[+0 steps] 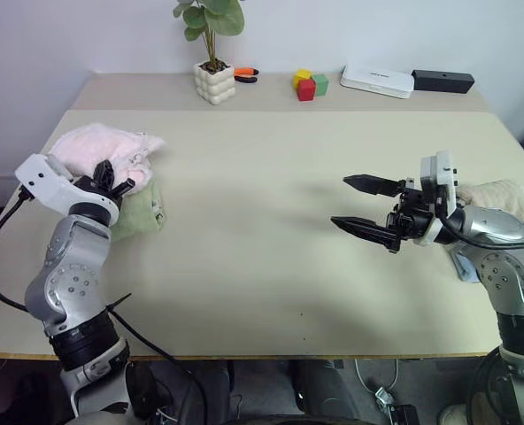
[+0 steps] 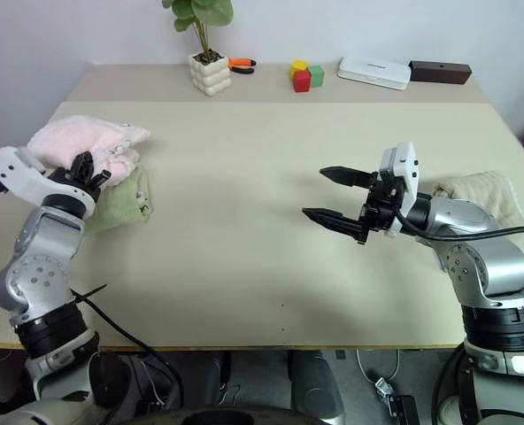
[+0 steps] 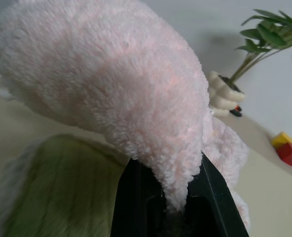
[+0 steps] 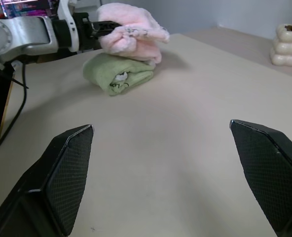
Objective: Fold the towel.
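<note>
Towel [image 1: 103, 146] pinched in closed left gripper [image 1: 111, 180], atop green towel [image 1: 140, 215]; right gripper [image 1: 366, 205] spread wide

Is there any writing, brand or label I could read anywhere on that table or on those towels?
Green towel: dark embroidered letters on its folded end, starting roughly "Lo", too small to read in full.
Pink towel: a line of dark marks along its edge, unreadable.
White flat box and black box at the back: no readable text.
Nothing else carries writing.
</note>
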